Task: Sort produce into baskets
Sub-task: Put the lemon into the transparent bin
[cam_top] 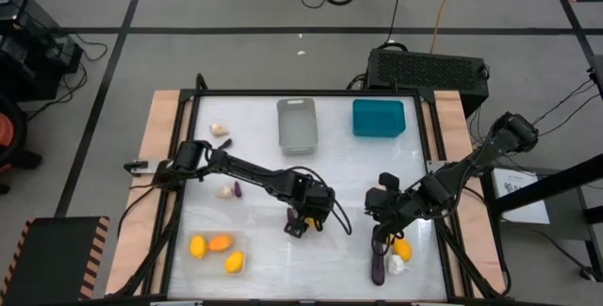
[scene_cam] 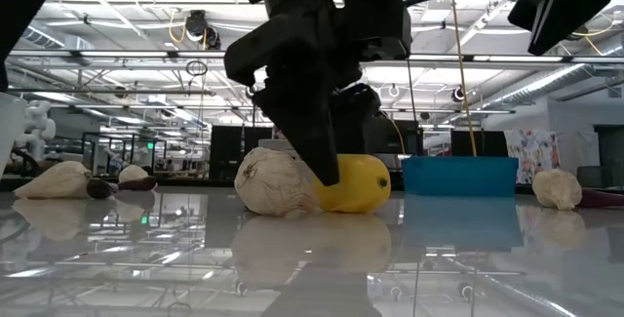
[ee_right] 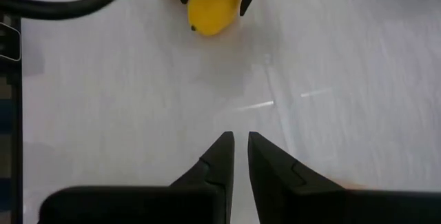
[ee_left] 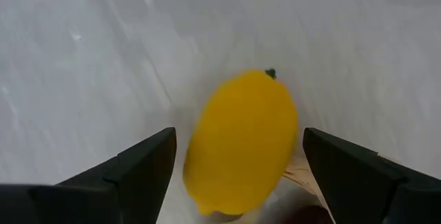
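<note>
1. The left tool (ee_left: 238, 141) hangs over a yellow lemon (ee_left: 241, 145) with its jaws wide open and holding nothing. One finger stands on each side of the fruit, and neither touches it.
2. The lemon's long axis runs away from the wrist, down the gap between the fingers and slightly tilted. I judge that closing would squeeze its narrow width, which suits a grip.
3. On the tabletop (cam_top: 349, 169) the left tool (cam_top: 303, 223) sits just toward 6 o'clock of centre and hides the lemon from above.
4. A garlic bulb (scene_cam: 276, 182) touches or nearly touches the lemon (scene_cam: 359, 182). A dark finger comes down where the two meet, so a closing jaw could catch or nudge the bulb.
5. The clear basket (cam_top: 243, 240) lies at about 8 o'clock from the left tool and already holds three yellow-orange fruits. It looks like the place for this lemon.
6. The right tool (cam_top: 379, 202) waits at 3 o'clock of the left, its fingers (ee_right: 222, 151) closed and empty.
7. At its 5 o'clock lie a second lemon (cam_top: 403, 248), another bulb (cam_top: 396, 265) and a long eggplant (cam_top: 377, 257).
8. The grey basket (cam_top: 297, 144) and the teal basket (cam_top: 379, 133) stand well apart near 12 o'clock.
</note>
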{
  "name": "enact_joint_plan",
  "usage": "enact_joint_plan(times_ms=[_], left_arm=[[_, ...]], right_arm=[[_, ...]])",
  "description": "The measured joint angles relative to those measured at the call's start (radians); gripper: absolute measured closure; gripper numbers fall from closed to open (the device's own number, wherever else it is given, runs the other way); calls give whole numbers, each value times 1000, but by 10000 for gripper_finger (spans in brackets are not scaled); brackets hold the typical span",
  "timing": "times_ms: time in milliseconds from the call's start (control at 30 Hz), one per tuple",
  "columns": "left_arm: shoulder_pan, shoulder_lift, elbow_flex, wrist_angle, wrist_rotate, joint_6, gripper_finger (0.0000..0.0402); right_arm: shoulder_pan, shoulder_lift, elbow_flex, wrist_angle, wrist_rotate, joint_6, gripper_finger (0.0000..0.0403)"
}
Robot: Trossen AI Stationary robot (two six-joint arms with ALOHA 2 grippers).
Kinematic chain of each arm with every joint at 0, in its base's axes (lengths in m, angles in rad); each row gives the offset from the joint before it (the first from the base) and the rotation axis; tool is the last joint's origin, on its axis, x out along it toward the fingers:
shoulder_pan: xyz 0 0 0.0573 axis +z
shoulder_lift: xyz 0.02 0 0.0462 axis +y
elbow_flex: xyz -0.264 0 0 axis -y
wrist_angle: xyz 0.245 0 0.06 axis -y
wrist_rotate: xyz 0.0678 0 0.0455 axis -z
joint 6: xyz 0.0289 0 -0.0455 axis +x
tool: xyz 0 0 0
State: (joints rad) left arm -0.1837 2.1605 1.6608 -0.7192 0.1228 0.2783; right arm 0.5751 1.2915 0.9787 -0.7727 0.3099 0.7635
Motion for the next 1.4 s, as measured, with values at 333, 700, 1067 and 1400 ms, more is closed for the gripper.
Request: enact_joint_plan(times_ms=[333,700,1067,1400], left_arm=[[0,0,0,3,-23,-2,159],[16,-55,82,-207,-77,-185,205],[-87,-293,112,-589,-78,-757,206],[-392,-381,83,-785,-143,-1009,207]], right_arm=[[0,0,0,-1,4,-1,367],[0,0,0,-19,7,-27,367],[3,1,2,-19,-106,31,367],[5,0,2,-171,-160,480,362]])
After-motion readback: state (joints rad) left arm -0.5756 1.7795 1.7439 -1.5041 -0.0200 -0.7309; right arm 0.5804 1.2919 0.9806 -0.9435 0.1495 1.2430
